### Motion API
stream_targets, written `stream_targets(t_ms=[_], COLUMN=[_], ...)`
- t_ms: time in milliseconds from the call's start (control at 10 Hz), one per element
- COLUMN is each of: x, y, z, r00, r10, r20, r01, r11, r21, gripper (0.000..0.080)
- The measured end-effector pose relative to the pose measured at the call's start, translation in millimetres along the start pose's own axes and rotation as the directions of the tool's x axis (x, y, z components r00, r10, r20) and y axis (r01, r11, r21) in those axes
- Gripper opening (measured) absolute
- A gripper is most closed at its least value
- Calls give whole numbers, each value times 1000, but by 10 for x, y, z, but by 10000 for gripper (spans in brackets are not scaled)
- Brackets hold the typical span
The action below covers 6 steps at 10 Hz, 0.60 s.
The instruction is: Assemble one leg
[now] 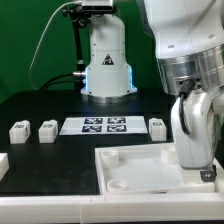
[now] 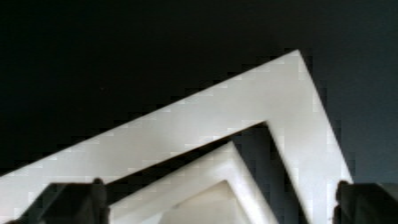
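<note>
In the exterior view I see three legs: one [image 1: 18, 130], a second [image 1: 47, 130] beside it, a third [image 1: 158, 126] past the marker board [image 1: 104, 125]. The arm hangs over the white tray piece [image 1: 130, 170] near its right edge; bare black table [image 1: 50, 105] lies open behind. I cannot tell the gripper's [image 1: 200, 172] state here. In the wrist view, the fingertips [image 2: 71, 203] stand apart, empty, over the tray's corner [image 2: 214, 130]

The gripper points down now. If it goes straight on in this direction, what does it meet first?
Most likely the large white tray-like piece: the gripper hangs over its corner, and the wrist view shows that corner beyond the fingertips. The remaining gap is unclear.
</note>
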State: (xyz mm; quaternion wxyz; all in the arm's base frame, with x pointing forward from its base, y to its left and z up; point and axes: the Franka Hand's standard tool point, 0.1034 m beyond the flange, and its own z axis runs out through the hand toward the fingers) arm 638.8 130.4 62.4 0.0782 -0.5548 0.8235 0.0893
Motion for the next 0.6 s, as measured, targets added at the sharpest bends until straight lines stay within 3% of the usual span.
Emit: stream_targets(t_ms=[200, 600], x=[-117, -117], y=[64, 82], z=[-263, -246], r00=[997, 997], r10=[-73, -80], r20=[18, 16], r01=[73, 80], r11=[997, 997], r21=[-1, -8], gripper=[648, 649])
